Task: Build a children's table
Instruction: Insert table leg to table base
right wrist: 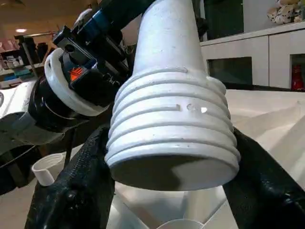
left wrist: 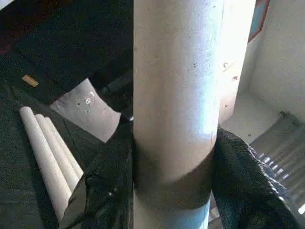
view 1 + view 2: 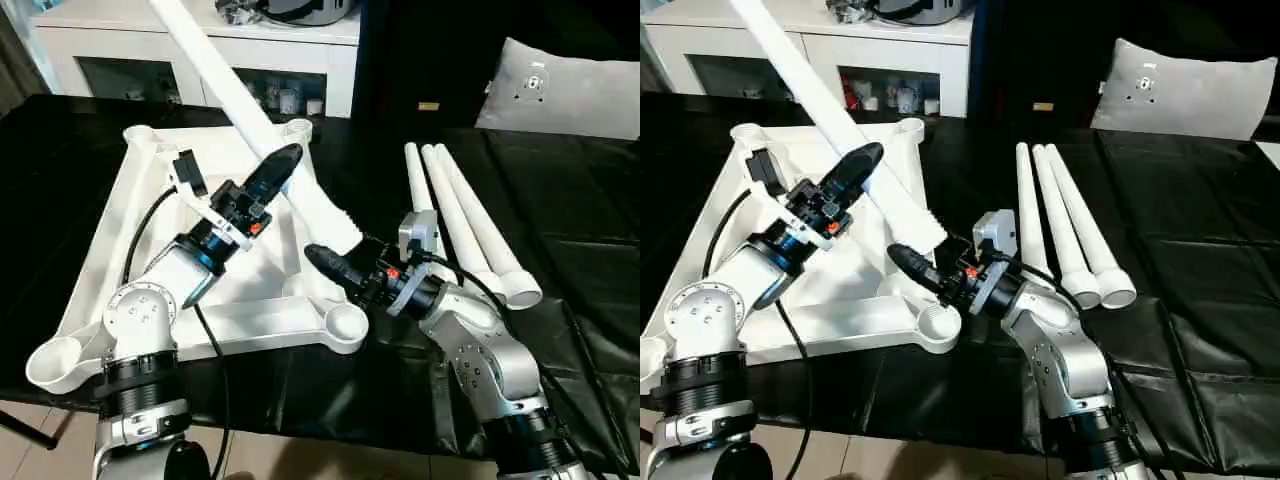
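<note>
The white table top [image 3: 250, 325] lies underside up on the black-covered table, with a round corner socket [image 3: 345, 325] near its front right. One white leg [image 3: 230, 85] slants from the upper left down to its threaded end [image 1: 171, 133], which hangs just above the top near that socket. My left gripper [image 3: 275, 170] is shut on the leg's shaft, with a black finger [image 2: 100, 191] on each side of it. My right gripper [image 3: 322, 260] reaches in from the right and is shut on the threaded end, its fingers [image 1: 71, 191] against both sides.
Three more white legs [image 3: 470, 230] lie side by side on the black cloth beyond my right arm. A grey-white pillow [image 3: 570, 95] rests at the back right. A white cabinet [image 3: 100, 50] with glass doors stands behind the table.
</note>
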{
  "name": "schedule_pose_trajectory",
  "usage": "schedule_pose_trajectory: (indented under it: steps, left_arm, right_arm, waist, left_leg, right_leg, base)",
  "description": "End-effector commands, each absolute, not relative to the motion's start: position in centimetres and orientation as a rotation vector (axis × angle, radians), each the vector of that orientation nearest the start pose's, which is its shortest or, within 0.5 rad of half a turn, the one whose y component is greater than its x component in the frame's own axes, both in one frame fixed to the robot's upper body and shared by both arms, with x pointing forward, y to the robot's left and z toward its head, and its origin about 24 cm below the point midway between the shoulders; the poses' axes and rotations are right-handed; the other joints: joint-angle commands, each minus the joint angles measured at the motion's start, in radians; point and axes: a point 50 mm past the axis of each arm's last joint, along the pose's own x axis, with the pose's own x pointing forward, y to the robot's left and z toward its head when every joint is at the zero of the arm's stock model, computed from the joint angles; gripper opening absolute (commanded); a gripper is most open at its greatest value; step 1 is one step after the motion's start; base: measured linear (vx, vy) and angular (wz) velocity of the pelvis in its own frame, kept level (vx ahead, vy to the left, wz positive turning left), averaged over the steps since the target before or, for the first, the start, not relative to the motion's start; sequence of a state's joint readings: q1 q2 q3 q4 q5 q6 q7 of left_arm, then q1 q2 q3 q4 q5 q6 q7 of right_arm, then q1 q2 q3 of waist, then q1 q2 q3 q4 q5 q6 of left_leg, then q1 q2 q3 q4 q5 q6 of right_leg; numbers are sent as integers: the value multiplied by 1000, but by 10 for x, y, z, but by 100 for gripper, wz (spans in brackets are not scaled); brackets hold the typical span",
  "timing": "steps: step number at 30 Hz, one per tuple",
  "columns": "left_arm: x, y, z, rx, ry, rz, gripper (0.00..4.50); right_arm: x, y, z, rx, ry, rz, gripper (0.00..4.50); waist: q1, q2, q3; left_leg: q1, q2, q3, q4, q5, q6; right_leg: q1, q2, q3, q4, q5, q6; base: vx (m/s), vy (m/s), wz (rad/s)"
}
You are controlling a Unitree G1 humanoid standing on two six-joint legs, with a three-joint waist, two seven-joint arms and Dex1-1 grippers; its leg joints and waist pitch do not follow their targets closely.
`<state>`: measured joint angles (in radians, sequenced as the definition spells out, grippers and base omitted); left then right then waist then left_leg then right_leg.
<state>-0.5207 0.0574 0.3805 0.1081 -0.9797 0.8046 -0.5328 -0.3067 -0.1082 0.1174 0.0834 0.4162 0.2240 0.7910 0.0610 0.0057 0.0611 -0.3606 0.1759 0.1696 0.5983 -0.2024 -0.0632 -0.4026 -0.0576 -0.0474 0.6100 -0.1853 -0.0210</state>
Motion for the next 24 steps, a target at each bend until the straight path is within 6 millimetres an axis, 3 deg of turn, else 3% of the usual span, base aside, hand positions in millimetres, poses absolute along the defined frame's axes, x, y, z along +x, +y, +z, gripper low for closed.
schedule_pose_trajectory:
  steps: [1,5,7,11,13,19,24]
  left_arm:
    - [315,134,155,-923,-36,-911,193]
    - [319,138,158,-803,-49,-866,193]
    - [321,140,160,-763,-52,-851,193]
    - [324,141,166,-642,-45,-850,193]
    - [325,141,167,-612,-43,-852,193]
    - [326,138,172,-465,-44,-878,193]
    - [323,132,180,-401,-62,-908,193]
  right_arm:
    - [284,-86,84,231,-9,1015,275]
    - [286,-91,83,238,2,985,275]
    - [286,-92,82,240,7,985,345]
    - [283,-96,77,215,39,1005,379]
    - [282,-97,75,208,46,1004,387]
    - [275,-118,72,192,72,975,444]
    - [282,-146,88,264,19,841,450]
  waist:
    - [1,14,-66]
    - [0,13,-66]
    - [1,14,-66]
    - [1,15,-67]
    - [0,10,-68]
    - [4,8,-67]
    - [5,5,-68]
  left_leg:
    - [2,41,-15,-69,-149,32]
    - [2,42,-15,-69,-149,28]
    - [3,42,-15,-70,-148,30]
    - [3,42,-16,-70,-144,24]
    - [3,41,-15,-68,-140,26]
    - [2,41,-13,-66,-128,31]
    - [2,41,-12,-66,-121,32]
  right_leg:
    - [59,-68,42,-76,-192,-189]
    - [60,-70,44,-75,-185,-192]
    - [59,-69,44,-75,-183,-189]
    - [61,-68,43,-72,-173,-181]
    - [62,-68,43,-73,-169,-180]
    - [62,-70,45,-71,-165,-189]
    - [62,-69,45,-72,-187,-187]
  base:
    - [0,0,0]
    - [0,0,0]
    - [0,0,0]
    - [0,0,0]
    - [0,0,0]
    - [0,0,0]
    - [0,0,0]
